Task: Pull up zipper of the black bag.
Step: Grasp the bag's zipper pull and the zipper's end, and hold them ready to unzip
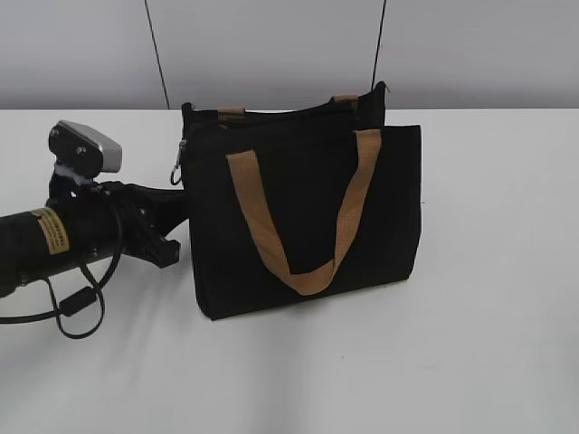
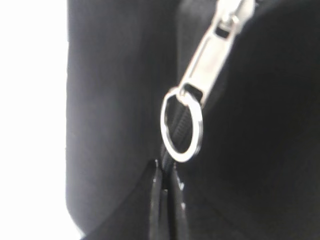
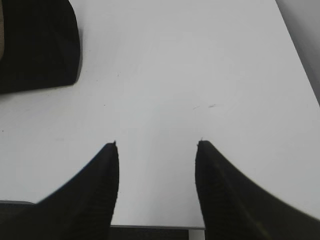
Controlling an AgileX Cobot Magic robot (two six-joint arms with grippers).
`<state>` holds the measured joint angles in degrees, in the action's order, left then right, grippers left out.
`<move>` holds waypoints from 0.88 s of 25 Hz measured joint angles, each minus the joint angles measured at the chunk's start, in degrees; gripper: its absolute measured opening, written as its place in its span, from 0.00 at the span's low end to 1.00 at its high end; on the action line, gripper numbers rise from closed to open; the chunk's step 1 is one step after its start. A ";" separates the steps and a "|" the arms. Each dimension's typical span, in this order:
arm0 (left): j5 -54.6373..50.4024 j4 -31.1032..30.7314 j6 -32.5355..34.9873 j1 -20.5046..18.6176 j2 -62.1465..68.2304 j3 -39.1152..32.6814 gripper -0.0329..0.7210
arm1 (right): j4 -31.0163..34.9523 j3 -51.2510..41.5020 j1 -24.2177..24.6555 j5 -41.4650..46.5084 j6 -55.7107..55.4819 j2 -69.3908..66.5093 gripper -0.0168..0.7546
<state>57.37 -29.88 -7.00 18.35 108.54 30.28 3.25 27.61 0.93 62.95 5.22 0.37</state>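
We see a white table (image 1: 488, 271), the black bag (image 1: 298, 217) upright at its middle, long axis left to right, matte fabric, tan webbing handles (image 1: 298, 262), our left gripper (image 2: 167, 205) pressed shut beneath the zipper (image 2: 200, 85), silver, slanting, ring-tipped, at the bag's left end, our right gripper (image 3: 156, 165) spread open over bare table.
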 joint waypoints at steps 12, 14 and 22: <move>-17.34 0.70 0.00 0.00 -19.80 -0.83 0.04 | 0.00 0.00 0.00 0.00 0.00 0.00 0.53; -18.34 0.70 0.00 0.00 -21.68 -0.88 0.04 | 0.00 0.00 0.00 0.00 0.00 0.00 0.53; -19.62 0.70 0.00 0.00 -25.17 -0.94 0.04 | 0.04 0.00 0.00 0.00 0.00 0.00 0.53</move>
<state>37.75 -29.18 -7.00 18.35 83.37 29.35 3.29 27.61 0.93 62.95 5.22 0.37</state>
